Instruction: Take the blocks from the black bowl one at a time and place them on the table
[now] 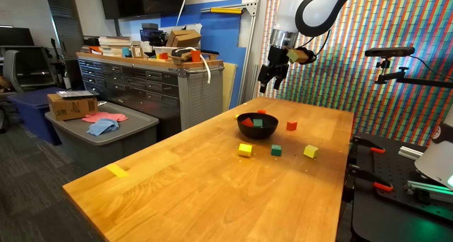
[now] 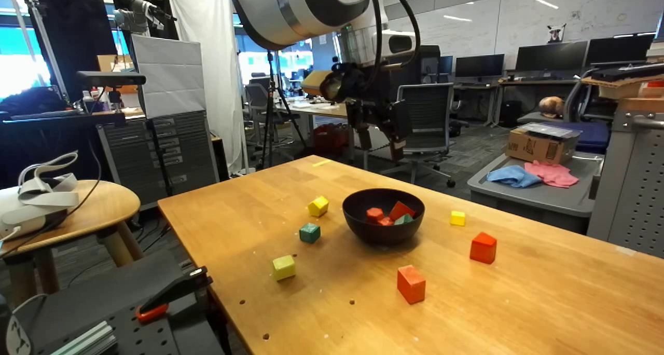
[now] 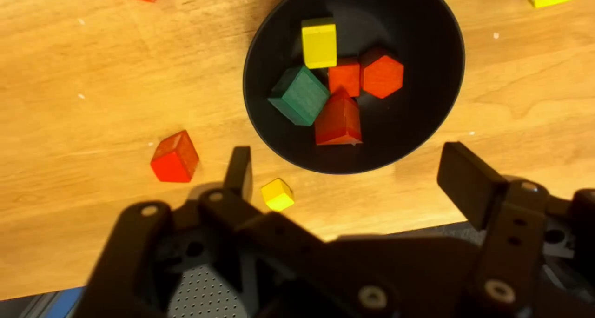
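Observation:
The black bowl (image 1: 257, 131) stands upright on the wood-grain table (image 1: 212, 199); it also shows in an exterior view (image 2: 381, 233). In the wrist view, the bowl (image 3: 418, 113) holds a yellow block (image 3: 320, 46), a green block (image 3: 304, 95), a red hexagonal block (image 3: 382, 77), a red cube (image 3: 344, 79) and a red wedge-shaped block (image 3: 338, 122). Around the bowl lie a yellow block (image 2: 318, 206), a green block (image 2: 309, 233), a pale yellow block (image 2: 284, 268), two red blocks (image 2: 411, 284) (image 2: 483, 247) and a small yellow block (image 2: 457, 218). My gripper (image 3: 352, 174) is open and empty, well above the table, near the bowl.
A yellow tape strip (image 1: 117, 170) is stuck at the table's edge. A grey workbench with drawers (image 1: 141, 82) and a grey bin (image 1: 106, 128) stand beside the table. Clamps (image 1: 371, 178) sit along the table's opposite edge. A camera on an arm (image 1: 389, 52) stands nearby.

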